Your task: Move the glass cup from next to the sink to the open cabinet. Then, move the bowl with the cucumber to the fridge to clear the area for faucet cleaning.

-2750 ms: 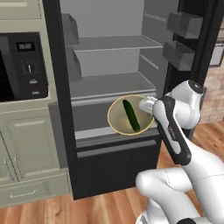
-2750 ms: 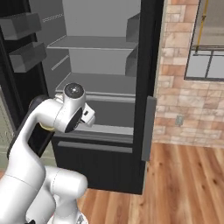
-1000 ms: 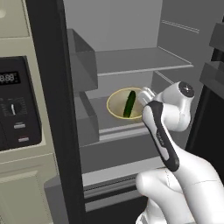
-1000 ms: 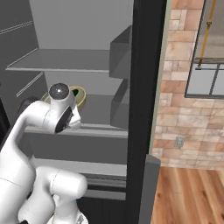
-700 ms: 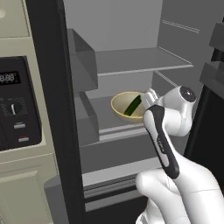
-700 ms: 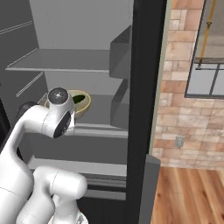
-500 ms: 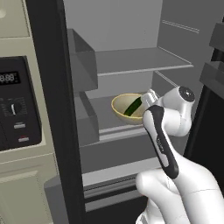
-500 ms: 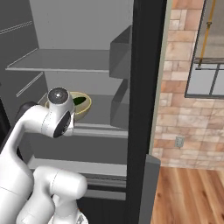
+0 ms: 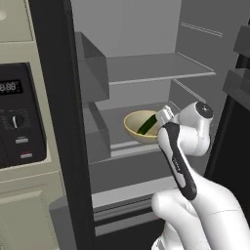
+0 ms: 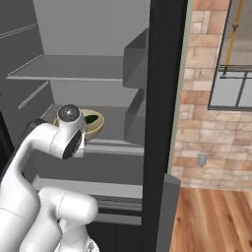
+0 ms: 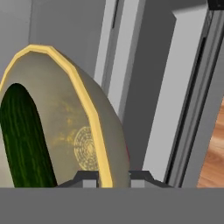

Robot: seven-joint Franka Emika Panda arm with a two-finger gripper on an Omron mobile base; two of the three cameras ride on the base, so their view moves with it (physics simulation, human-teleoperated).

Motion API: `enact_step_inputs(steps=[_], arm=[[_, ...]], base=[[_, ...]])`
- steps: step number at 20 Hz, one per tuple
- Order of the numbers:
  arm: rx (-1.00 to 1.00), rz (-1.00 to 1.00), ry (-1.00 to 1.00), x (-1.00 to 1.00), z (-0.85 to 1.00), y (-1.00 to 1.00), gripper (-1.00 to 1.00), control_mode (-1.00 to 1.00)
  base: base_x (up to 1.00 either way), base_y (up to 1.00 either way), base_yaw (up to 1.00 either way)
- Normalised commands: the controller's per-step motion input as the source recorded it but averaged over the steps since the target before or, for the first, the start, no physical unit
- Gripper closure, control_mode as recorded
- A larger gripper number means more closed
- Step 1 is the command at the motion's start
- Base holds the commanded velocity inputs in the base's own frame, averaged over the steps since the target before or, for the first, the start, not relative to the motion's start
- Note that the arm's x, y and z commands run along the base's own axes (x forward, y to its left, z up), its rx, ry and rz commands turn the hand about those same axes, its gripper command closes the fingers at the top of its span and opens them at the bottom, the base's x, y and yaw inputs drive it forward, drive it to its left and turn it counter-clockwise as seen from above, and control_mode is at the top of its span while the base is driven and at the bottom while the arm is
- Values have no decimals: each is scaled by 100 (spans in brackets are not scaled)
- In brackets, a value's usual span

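A black oven (image 9: 14, 117) is sitting in cream cabinetry (image 9: 29, 205) at the left, its display (image 9: 10, 88) showing pale digits above a round knob (image 9: 15, 120). A brick wall (image 10: 206, 98) is standing to the right, with a window (image 10: 231, 78) set in it and a small outlet (image 10: 201, 159) lower down. Wooden flooring (image 10: 216, 221) is stretching out below the wall.

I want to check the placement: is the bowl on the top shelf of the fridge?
No, the bowl with the cucumber sits on the lower shelf, below the top shelf.
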Motion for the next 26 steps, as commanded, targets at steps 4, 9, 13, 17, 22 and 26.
enact_step_inputs(steps=[4, 9, 13, 17, 22, 26], arm=[[0, -1, 0, 28, 0, 0, 100, -100], [0, -7, 0, 35, 9, 0, 100, -100], [0, -7, 0, 49, 1, 0, 100, -100], [0, -6, 0, 62, -4, 0, 100, -100], [0, -4, 3, 47, -15, 0, 100, -100], [0, -2, 7, 35, -32, 0, 100, -100]], base=[[0, 0, 0], [0, 0, 0], [0, 0, 0], [0, 0, 0], [0, 0, 0], [0, 0, 0]])
